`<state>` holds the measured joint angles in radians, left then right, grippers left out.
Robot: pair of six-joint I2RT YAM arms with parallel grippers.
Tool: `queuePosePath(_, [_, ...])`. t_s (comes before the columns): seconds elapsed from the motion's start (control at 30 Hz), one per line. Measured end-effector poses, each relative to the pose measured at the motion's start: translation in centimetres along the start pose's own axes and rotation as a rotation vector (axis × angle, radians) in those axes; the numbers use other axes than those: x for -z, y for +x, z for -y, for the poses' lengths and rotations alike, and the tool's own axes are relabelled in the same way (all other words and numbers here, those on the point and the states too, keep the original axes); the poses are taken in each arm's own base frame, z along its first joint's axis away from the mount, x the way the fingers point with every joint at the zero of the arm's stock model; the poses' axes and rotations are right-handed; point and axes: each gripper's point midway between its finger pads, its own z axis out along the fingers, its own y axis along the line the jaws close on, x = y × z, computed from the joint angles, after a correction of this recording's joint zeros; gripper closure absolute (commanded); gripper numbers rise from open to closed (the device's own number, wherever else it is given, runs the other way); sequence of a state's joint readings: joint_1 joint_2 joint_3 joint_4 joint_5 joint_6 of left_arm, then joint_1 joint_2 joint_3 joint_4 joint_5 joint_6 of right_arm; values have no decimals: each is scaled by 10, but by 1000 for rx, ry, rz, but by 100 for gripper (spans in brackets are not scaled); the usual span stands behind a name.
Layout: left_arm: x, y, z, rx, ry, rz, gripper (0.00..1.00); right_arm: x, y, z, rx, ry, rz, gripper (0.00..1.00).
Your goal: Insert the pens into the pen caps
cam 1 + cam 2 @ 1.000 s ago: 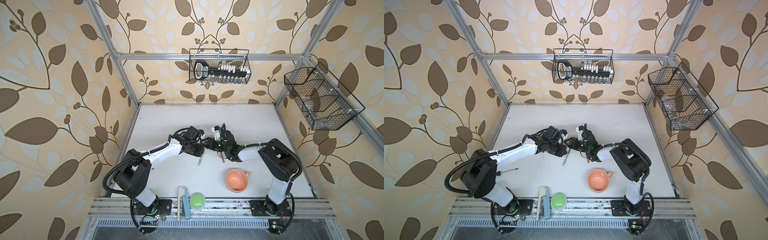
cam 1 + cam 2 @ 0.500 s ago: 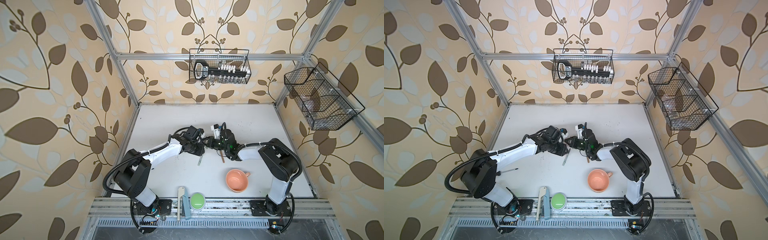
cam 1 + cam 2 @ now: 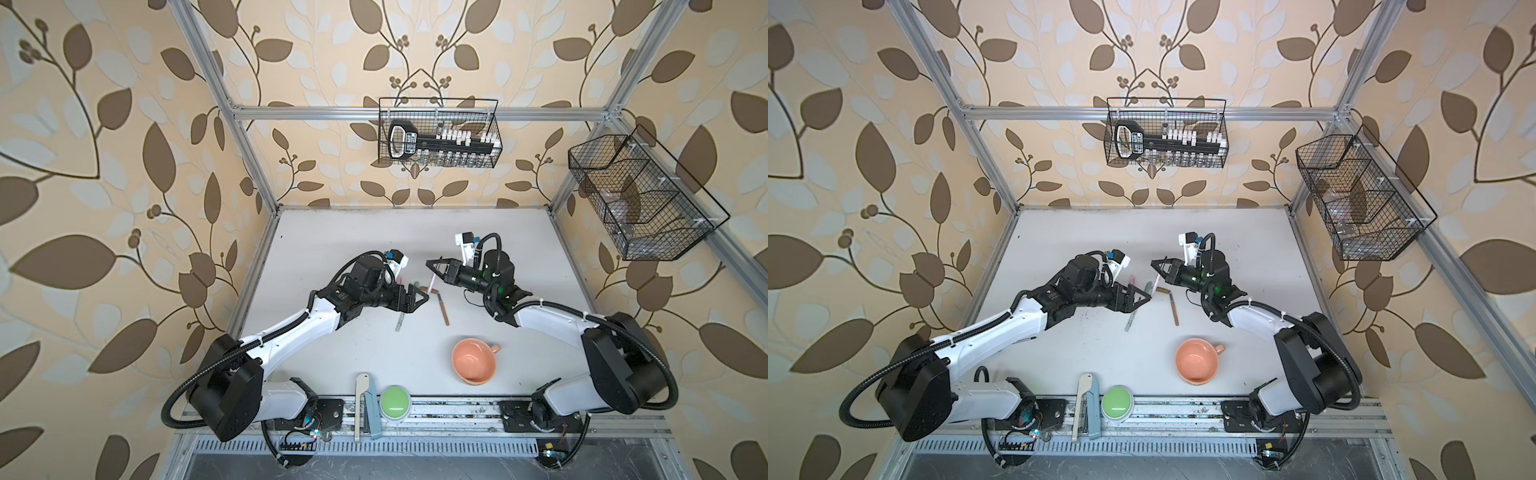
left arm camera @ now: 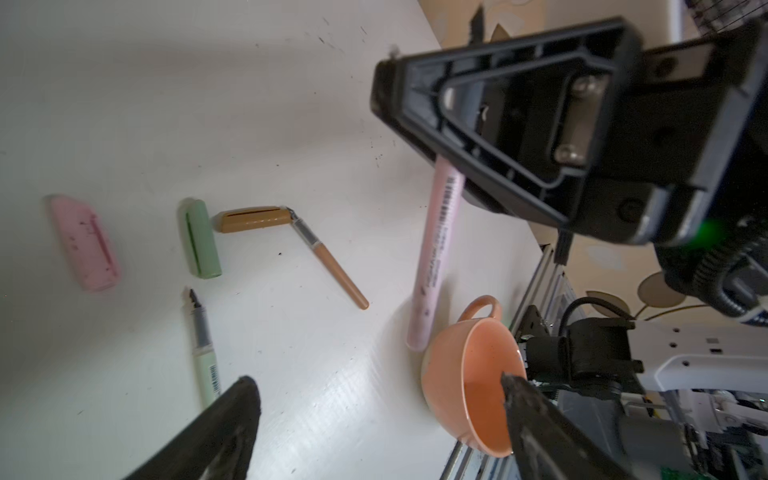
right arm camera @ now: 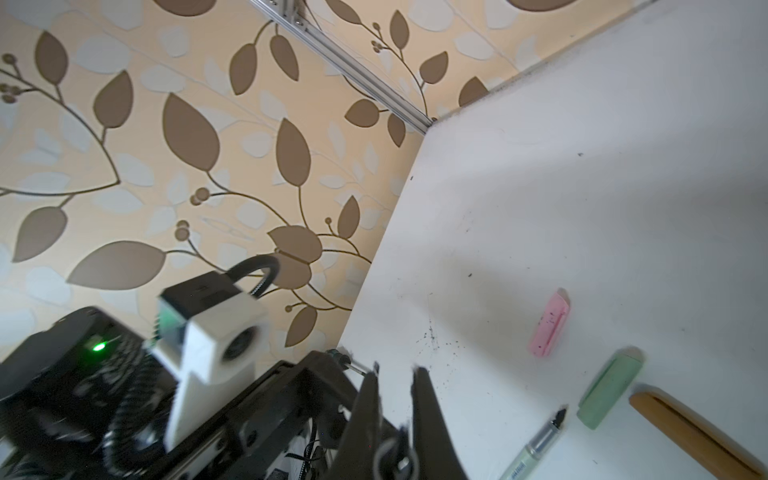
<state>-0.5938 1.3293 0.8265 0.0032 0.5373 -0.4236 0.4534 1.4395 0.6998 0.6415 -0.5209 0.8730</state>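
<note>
Left wrist view — barcoded pink pen [image 4: 434, 257], print unreadable, clamped in right jaws; left jaws apart

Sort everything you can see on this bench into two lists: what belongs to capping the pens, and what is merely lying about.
Belongs to the job:
pink pen, held in the right claw; grey-green pen; tan pen; pink cap; green cap; tan cap.

Just lying about:
orange cup; green button; pale-handled tool; back wire basket; side wire basket.
</note>
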Motion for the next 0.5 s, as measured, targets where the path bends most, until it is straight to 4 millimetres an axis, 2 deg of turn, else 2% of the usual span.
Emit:
queuePosePath(0.1, [-10, 3, 6, 24, 68, -26, 13, 1, 4, -11, 13, -25, -10, 100])
queuePosePath(0.27, [-11, 7, 15, 42, 129, -59, 22, -1, 20, -7, 5, 0, -47, 100])
queuePosePath(0.37, [-10, 3, 23, 40, 159, -62, 40, -2, 28, -6, 4, 10, -63, 100])
queuePosePath(0.5, [-8, 2, 29, 32, 186, -66, 41, -1, 28, -6, -6, 9, -49, 100])
